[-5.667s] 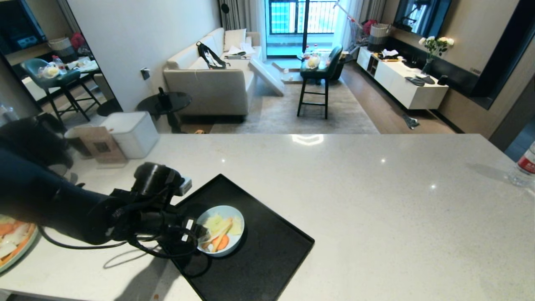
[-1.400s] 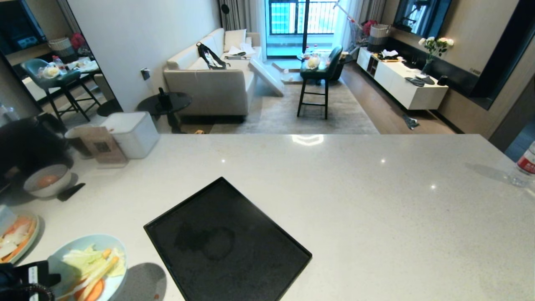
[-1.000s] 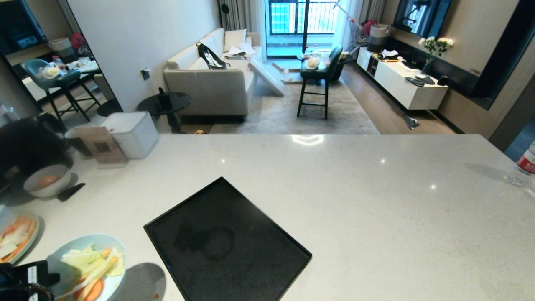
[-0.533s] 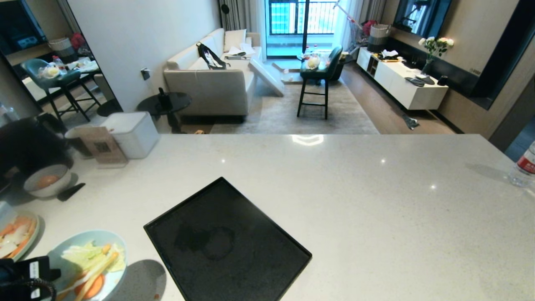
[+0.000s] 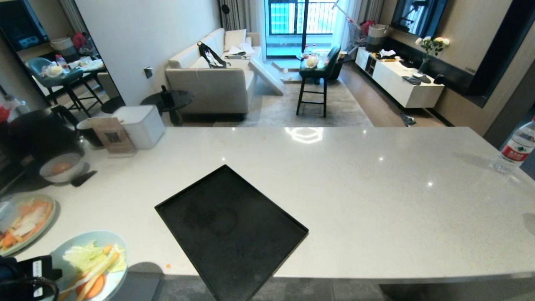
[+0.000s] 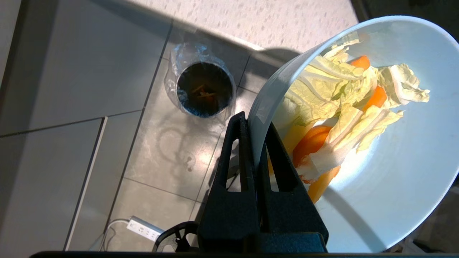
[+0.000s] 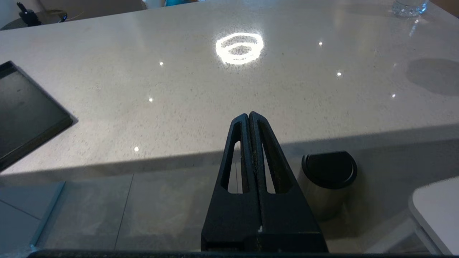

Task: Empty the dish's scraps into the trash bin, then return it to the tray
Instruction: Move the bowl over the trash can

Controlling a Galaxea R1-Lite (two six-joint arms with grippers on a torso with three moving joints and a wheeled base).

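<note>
beyond the near left corner of the surface (image 5: 376, 188), left tool (image 6: 256, 125) clamped tight on the dish (image 6: 394, 179) rim, scraps (image 6: 344, 114) inside, held out over the floor. trash bin (image 6: 204, 89) on the floor below, off to one side of the dish. tray (image 5: 230, 230) bare on the surface; right tool (image 7: 248, 118) pressed shut, idle near the surface edge.

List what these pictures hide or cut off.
- Head view: the dish and left gripper are cut by the lower edge.
- Left wrist view: the bin shows only from above; its walls are unseen.
- Right wrist view: the tray is cut by the edge.
</note>
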